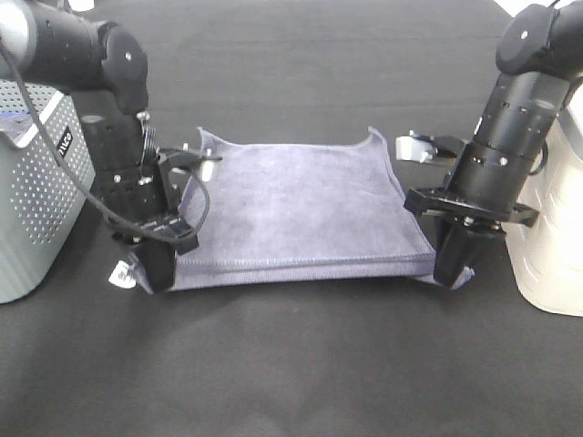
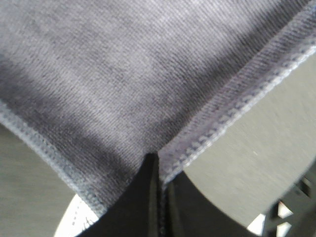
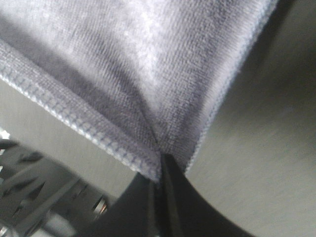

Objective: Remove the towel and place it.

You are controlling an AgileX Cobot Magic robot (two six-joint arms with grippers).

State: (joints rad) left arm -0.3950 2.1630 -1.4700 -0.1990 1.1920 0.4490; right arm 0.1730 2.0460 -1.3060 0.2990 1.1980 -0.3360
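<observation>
Towel (image 1: 301, 205) spread | left end effector (image 1: 157, 276) clamped on corner (tag (image 1: 119, 273) beside) | right end effector (image 1: 453, 275) likewise

Setting reads to me as a robotics lab bench, not a home. Evidence: work surface (image 1: 291, 364) covered in plain black cloth; left arm (image 1: 118, 155) and right arm (image 1: 510, 137), both black, at either side; staged props only: perforated grey basket (image 1: 36, 182) at left edge, white bin (image 1: 560, 255) at right edge, towel (image 1: 301, 209) between.
</observation>
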